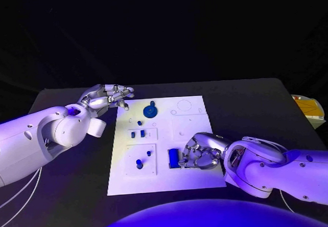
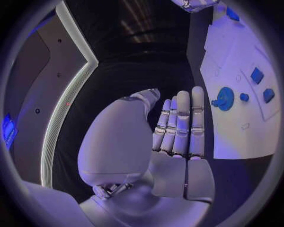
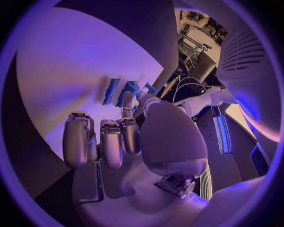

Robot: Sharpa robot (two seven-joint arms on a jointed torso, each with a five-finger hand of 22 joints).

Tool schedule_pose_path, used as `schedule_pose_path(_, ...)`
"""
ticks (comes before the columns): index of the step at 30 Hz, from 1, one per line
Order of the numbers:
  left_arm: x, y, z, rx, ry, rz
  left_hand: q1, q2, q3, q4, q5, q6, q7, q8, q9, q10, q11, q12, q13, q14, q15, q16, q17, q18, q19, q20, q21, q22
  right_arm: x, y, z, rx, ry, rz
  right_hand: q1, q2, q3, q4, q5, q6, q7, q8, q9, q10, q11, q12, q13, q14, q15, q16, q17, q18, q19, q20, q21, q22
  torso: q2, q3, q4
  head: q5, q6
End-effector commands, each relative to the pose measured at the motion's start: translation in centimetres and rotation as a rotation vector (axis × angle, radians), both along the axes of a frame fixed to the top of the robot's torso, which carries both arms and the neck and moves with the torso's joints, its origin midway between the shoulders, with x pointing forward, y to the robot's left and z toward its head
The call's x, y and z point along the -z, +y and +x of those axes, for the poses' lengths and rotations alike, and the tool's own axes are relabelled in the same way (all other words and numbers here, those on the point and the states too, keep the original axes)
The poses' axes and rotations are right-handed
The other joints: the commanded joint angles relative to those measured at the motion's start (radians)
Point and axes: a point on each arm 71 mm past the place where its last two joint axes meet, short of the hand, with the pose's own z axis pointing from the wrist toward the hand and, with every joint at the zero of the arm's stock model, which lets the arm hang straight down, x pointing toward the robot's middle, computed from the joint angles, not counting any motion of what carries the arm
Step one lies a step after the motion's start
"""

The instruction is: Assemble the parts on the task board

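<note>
Parts for the assembly are seen on the white task board, which lies at the middle of the black tabletop: a round blue disc toward twelve o'clock on the board, two small blue blocks just below it, small blue pegs in the lower left panel, and an upright blue bar toward five o'clock. The right hand is placed beside that bar with its fingers curled shut; in the right wrist view blue pieces are seen beyond the fingers, so the bar is judged not to be held. The left hand is held off the board's ten o'clock corner, fingers straight, pressed together and holding nothing. Seating of the bar is judged to be the step in hand; alignment over its slot and a steady downward press are called for next.
</note>
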Motion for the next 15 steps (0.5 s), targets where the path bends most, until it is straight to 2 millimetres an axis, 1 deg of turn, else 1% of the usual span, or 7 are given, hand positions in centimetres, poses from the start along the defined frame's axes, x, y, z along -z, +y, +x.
schedule_pose_path(1, -0.1, -0.3, -0.1, 0.021, -0.003, -0.009, 0.007, 0.004, 0.009, 0.000, 0.005, -0.007, -0.002, 0.005, 0.001, -0.007, 0.003, 0.005, -0.002, -0.005, 0.005, -0.006, 0.001, 0.013, 0.000, 0.003, -0.004, 0.002, -0.2, 0.5, 0.0, -0.024, -0.025, 0.024, 0.008, 0.000, -0.002, -0.003, 0.001, 0.001, -0.004, 0.007, 0.002, 0.071, -0.010, 0.004, 0.195, 0.103, -0.010, 0.003, 0.260, -0.014, 0.053, -0.007, 0.004, 0.211, 0.000, -0.0011, 0.0007, 0.000, 0.000)
schedule_pose_path(4, -0.1, -0.4, -0.1, 0.026, -0.008, -0.003, 0.007, 0.004, 0.009, 0.000, 0.005, -0.007, -0.002, 0.005, 0.001, -0.007, 0.003, 0.005, -0.002, -0.005, 0.005, -0.006, 0.001, 0.013, 0.000, 0.003, -0.004, 0.002, -0.1, 0.7, 0.1, -0.026, -0.019, 0.019, 0.010, 0.001, -0.001, -0.004, 0.000, 0.002, -0.005, 0.008, 0.002, 0.071, -0.010, 0.004, 0.196, 0.103, -0.010, 0.003, 0.260, -0.014, 0.053, -0.007, 0.004, 0.211, 0.000, -0.0012, 0.0021, -0.002, 0.000)
schedule_pose_path(6, -0.1, -0.5, -0.1, 0.029, -0.010, 0.000, 0.007, 0.004, 0.009, 0.000, 0.005, -0.007, -0.002, 0.005, 0.001, -0.007, 0.003, 0.005, -0.002, -0.005, 0.005, -0.006, 0.001, 0.013, 0.000, 0.003, -0.004, 0.002, 0.0, 0.8, 0.2, -0.027, -0.016, 0.013, 0.010, 0.001, -0.001, -0.004, 0.000, 0.002, -0.005, 0.008, 0.002, 0.070, -0.010, 0.002, 0.194, 0.103, -0.010, 0.003, 0.258, -0.014, 0.053, -0.007, 0.002, 0.211, 0.000, -0.0009, 0.0006, 0.000, 0.000)
schedule_pose_path(12, -0.1, -0.6, -0.1, 0.034, -0.014, 0.004, 0.007, 0.004, 0.009, 0.000, 0.005, -0.007, -0.002, 0.005, 0.001, -0.007, 0.003, 0.005, -0.002, -0.005, 0.005, -0.006, 0.001, 0.013, 0.000, 0.003, -0.004, 0.002, 0.5, 1.3, 0.5, -0.036, -0.009, -0.014, 0.012, 0.001, -0.002, -0.004, -0.002, 0.002, -0.005, 0.009, 0.002, 0.069, -0.011, 0.000, 0.193, 0.103, -0.010, 0.002, 0.257, -0.014, 0.052, -0.008, -0.001, 0.210, 0.001, -0.0003, 0.0028, 0.002, 0.000)
schedule_pose_path(14, -0.1, -0.6, -0.1, 0.034, -0.014, 0.005, 0.007, 0.004, 0.009, 0.000, 0.005, -0.007, -0.002, 0.005, 0.001, -0.007, 0.003, 0.005, -0.002, -0.005, 0.005, -0.006, 0.001, 0.013, 0.000, 0.003, -0.004, 0.002, 0.6, 1.4, 0.6, -0.040, -0.006, -0.022, 0.020, -0.002, -0.002, -0.007, -0.006, 0.002, -0.006, 0.010, 0.003, 0.069, -0.011, 0.000, 0.193, 0.103, -0.010, 0.002, 0.256, -0.013, 0.052, -0.008, -0.003, 0.210, 0.002, -0.0006, 0.0028, 0.002, 0.000)
schedule_pose_path(15, -0.1, -0.6, -0.1, 0.034, -0.015, 0.005, 0.009, 0.003, 0.009, -0.002, 0.005, -0.008, -0.002, 0.005, 0.001, -0.007, 0.003, 0.006, -0.002, -0.006, 0.005, -0.006, 0.001, 0.013, -0.001, 0.003, -0.004, 0.002, 0.6, 1.5, 0.6, -0.043, -0.005, -0.026, 0.023, -0.003, -0.001, -0.009, -0.007, 0.002, -0.007, 0.010, 0.003, 0.069, -0.012, -0.001, 0.193, 0.103, -0.011, 0.002, 0.255, -0.013, 0.052, -0.008, -0.003, 0.210, 0.001, -0.0001, 0.0025, 0.003, 0.000)
